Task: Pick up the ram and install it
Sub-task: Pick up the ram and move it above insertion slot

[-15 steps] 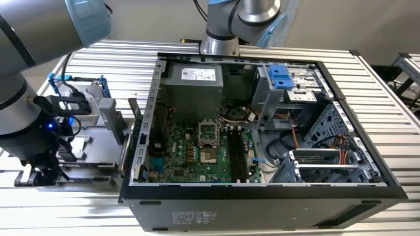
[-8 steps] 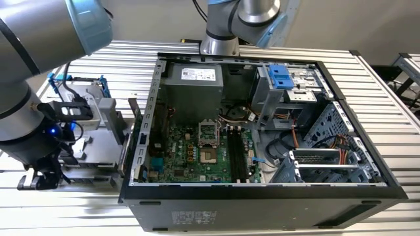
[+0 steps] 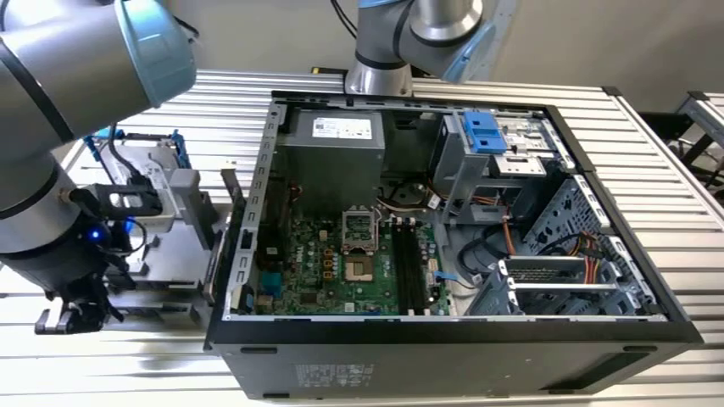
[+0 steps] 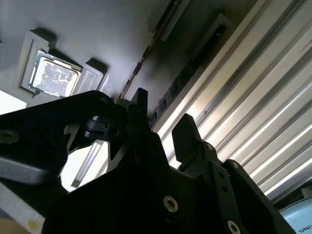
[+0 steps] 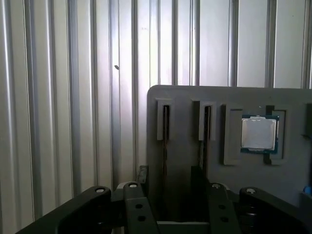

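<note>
One ram (image 5: 165,127) stands on edge in a slot of the grey tray (image 5: 185,100), not in the computer. A second stick (image 5: 205,127) sits in the next slot, parallel to it. A square processor chip (image 5: 260,132) lies in a pocket beside those slots. The gripper (image 5: 176,209) hangs close to the tray, roughly in line with the two slots, jaws spread and holding nothing. The tray rests on the ribbed metal table (image 5: 58,97). The open computer case (image 3: 453,343) stands on the same table, toward the exterior view's right of the arm (image 3: 46,170).
</note>
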You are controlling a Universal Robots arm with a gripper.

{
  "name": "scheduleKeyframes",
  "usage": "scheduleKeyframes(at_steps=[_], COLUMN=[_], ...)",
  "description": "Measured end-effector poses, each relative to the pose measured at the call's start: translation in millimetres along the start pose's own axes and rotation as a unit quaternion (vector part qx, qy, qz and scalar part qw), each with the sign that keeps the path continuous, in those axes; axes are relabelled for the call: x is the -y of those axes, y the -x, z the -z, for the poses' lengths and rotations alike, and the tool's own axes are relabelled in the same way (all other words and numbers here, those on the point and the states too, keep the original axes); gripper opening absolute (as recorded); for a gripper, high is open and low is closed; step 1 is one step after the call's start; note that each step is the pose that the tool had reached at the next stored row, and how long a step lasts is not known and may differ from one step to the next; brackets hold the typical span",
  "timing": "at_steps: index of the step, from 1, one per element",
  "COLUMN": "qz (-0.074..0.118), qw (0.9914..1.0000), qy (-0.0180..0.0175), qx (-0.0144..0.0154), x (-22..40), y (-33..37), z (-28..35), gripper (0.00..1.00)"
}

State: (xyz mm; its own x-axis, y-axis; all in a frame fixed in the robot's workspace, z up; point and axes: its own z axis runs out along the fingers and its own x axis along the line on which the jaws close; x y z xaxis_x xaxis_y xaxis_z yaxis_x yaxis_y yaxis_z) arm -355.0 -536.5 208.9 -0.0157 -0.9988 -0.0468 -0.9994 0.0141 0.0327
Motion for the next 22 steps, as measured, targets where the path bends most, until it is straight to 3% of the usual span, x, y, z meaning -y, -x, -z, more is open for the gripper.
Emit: scheduleKeyframes(at_steps=[13,22], qz=[-0.001,0.002], qw=[1.0,1.0], qy=[0.002,0.0022], qx=[0.0,-0.0001], x=[-2.1,-2.6], y=[-1.3,0.2], z=[-12.2,-14.8], gripper=[1.0,1.0])
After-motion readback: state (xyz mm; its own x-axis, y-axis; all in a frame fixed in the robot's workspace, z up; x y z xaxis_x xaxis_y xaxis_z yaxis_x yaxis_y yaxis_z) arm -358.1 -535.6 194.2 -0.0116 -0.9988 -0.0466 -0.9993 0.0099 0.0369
